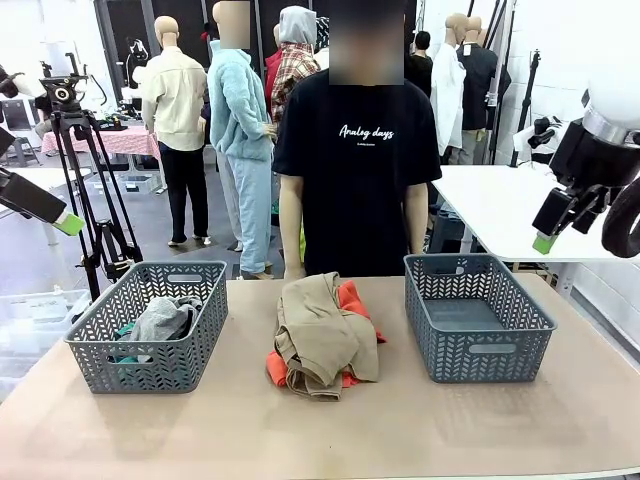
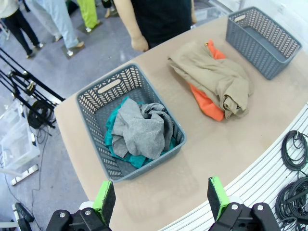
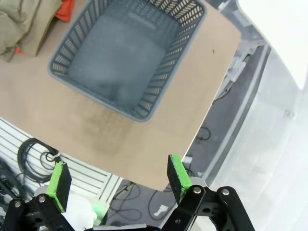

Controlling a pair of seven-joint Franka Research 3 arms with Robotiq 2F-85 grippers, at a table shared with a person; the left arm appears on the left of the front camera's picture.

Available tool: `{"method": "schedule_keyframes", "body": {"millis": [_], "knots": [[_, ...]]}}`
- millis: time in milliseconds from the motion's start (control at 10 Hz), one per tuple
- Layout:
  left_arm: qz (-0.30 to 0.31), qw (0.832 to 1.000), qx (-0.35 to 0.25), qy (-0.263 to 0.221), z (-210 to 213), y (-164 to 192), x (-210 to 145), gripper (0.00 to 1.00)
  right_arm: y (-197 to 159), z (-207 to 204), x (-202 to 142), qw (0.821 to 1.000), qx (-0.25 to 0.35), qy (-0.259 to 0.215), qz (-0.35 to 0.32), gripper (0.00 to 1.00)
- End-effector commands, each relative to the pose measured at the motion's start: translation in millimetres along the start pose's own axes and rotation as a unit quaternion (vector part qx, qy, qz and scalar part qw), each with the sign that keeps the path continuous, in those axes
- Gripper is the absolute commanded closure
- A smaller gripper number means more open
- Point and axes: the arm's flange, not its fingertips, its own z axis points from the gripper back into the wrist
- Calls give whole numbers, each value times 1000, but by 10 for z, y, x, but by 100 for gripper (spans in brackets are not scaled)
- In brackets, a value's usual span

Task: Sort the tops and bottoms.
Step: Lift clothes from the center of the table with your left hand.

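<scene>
The left gripper (image 2: 162,197) and right gripper (image 3: 118,175) both hung over the table's (image 1: 300,430) near edge with jaws wide apart, holding nothing. The grey garment (image 2: 142,130) lay crumpled over the teal garment (image 2: 115,126) in the left basket (image 1: 150,367). The khaki garment (image 1: 325,335) lay on the orange garment (image 1: 351,297), on the table between the 2 baskets. The right basket (image 1: 445,357) held no cloth. All 4 looked light, limp and likely to drape and drag. A raised fold atop the khaki seemed the best pinch, taken shallow enough to spare the orange beneath. The person's black T-shirt (image 1: 355,180) read "Analog days".
</scene>
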Motion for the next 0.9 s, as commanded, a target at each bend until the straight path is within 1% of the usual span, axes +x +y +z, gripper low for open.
{"method": "schedule_keyframes", "body": {"millis": [0, 100, 200, 300, 500, 700, 800], "knots": [[-9, 1000, -5, 2, -93, -122, 55, 0, -11, -13, -13, 1000, 0, 12, -6, 0], [-19, 1000, -6, -12, -204, -320, 162, 0, -11, -13, -13, 1000, 0, 12, -6, 0], [-44, 999, -4, -14, -343, -585, 311, 0, -11, -13, -13, 1000, 0, 12, -6, 0], [-73, 997, 3, -5, -486, -770, 438, 0, -11, -13, -13, 1000, 0, 12, -6, 0], [-53, 999, -8, -6, -806, -1029, 623, 0, -11, -13, -13, 1000, 0, 12, -6, 0], [-59, 998, 1, 21, -1397, -1348, 696, 0, -11, -13, -13, 1000, 0, 12, -6, 0], [-62, 997, -3, 39, -1568, -1424, 667, 0, -11, -13, -13, 1000, 0, 12, -6, 0]]}}
